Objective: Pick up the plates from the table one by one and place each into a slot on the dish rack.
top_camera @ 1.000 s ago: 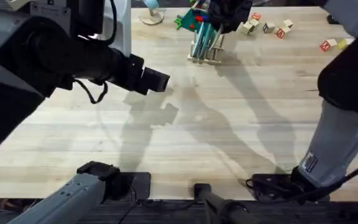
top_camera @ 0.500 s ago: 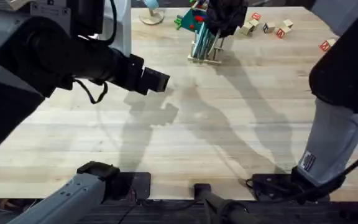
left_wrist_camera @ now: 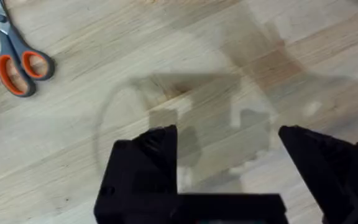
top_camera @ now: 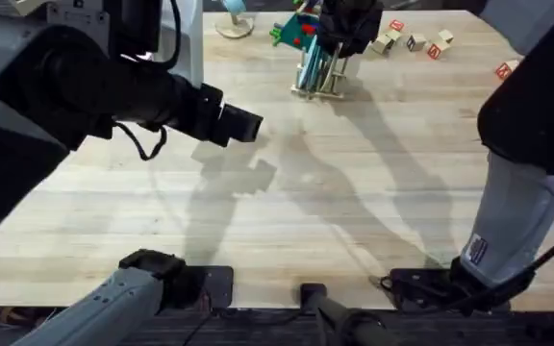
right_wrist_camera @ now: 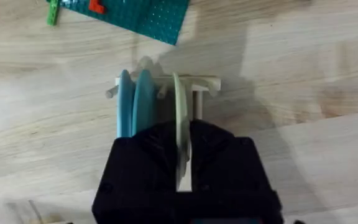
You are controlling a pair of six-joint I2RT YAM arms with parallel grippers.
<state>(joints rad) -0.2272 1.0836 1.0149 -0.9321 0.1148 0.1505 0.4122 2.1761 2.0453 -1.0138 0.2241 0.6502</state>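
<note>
Right gripper apparently releases cream plate upright in dish rack; left gripper apart above counter.

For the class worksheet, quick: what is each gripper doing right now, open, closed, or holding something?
Left gripper: open, holding nothing, above the bare table.
Right gripper: opening, letting go of the cream plate, which stands upright in the dish rack.

- Bright, even light falls on the table from above, with no harsh glare.
- Soft grey arm shadows stretch across the planks in the overhead view.
- The left arm looms dark and blurred close under the camera.
- Left wrist view: soft focus, with a blocky shadow on the wood.
- Right wrist view: the dish rack is reasonably crisp.
</note>
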